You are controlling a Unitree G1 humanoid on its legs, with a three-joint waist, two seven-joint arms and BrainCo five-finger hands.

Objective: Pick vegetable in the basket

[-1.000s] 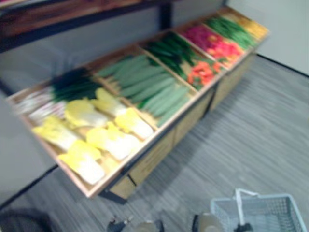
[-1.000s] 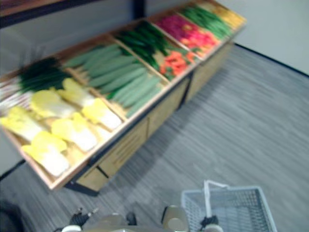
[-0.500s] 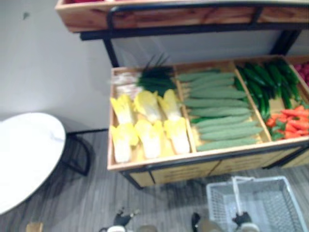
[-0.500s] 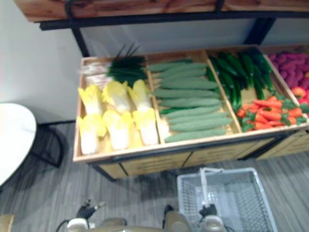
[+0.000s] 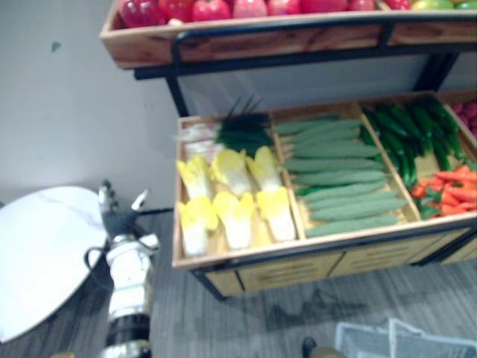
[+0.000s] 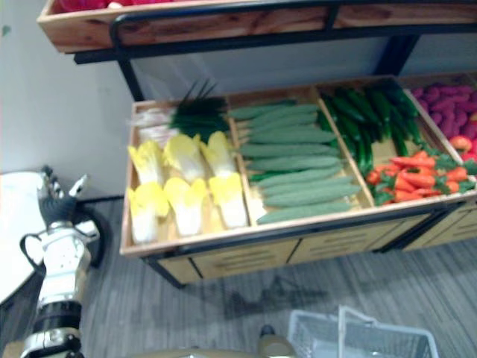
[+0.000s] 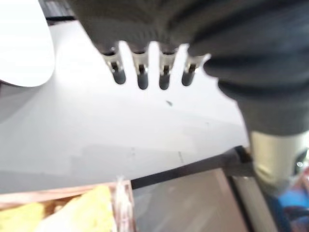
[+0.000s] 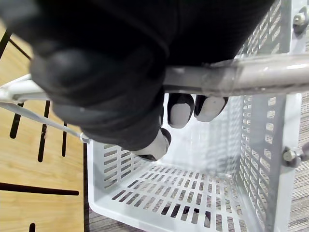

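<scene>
Two hands show, each in a different state. My left hand [image 5: 118,215] is raised with its fingers [image 7: 140,77] straight and slightly spread, holding nothing. Its wrist view sets them against a plain grey wall, with a corner of the wooden bin [image 7: 123,193] beyond the fingertips. My right hand [image 8: 106,82] is curled tight round the smooth tubular handle [image 8: 241,75] of the basket [image 8: 193,195], a pale plastic box with slotted, lattice walls that hangs just beneath the palm. The eye views catch the basket's rim [image 5: 395,339] low down, while the right wrist view looks straight into it.

From the head, the vegetables lie in the slanted wooden bin [image 5: 298,250], divided by thin slats, to the right of my left hand and apart from it. Nearest that hand are the cabbages [image 5: 231,198], yellow and ruffled, in two rows, with dark leeks [image 5: 235,134] behind them. Farther right come long, bumpy pale green cucumbers [image 5: 339,175], then glossy dark ones [image 5: 406,138], then orange carrots [image 5: 451,190]. A wooden shelf [image 5: 223,37] of round red fruit [image 5: 194,9] runs above. A round white desk [image 5: 41,253] sits just left of my left hand.
</scene>
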